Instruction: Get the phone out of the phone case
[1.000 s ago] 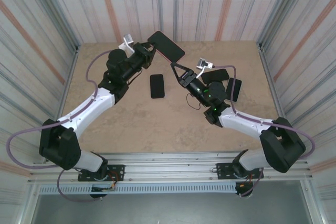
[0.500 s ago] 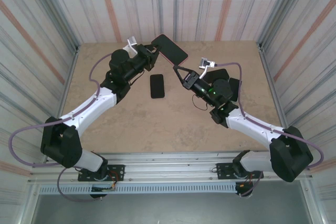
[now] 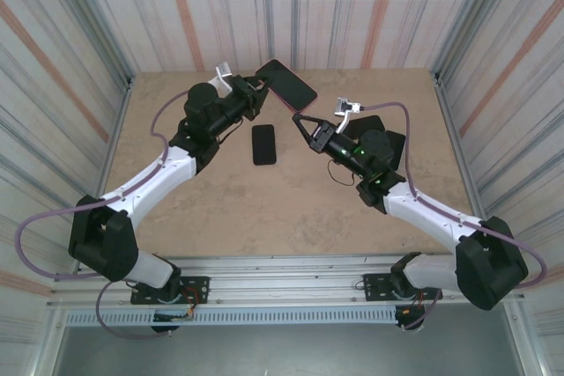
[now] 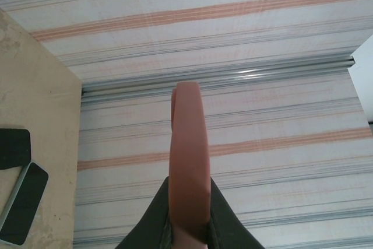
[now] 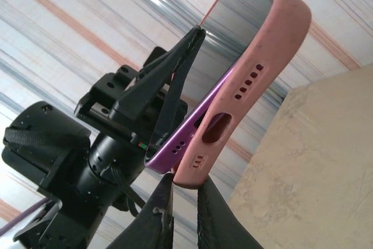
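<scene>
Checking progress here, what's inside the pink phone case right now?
A purple-edged phone sits in the pink case, its port end partly out of it. The phone's back is hidden by the case.

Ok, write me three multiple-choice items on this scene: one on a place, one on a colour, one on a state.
1. Where is the pink case?
A. flat on the table
B. held up by the left claw
C. under the right arm's base

2. The side edge of the phone is:
A. purple
B. green
C. white

3. The case is:
A. empty
B. holding the phone
C. torn in two

Answers:
1 B: the left wrist view shows it clamped in that claw with the wall behind it.
2 A: the purple edge shows in the right wrist view.
3 B: the screen sits inside the pink rim.
</scene>
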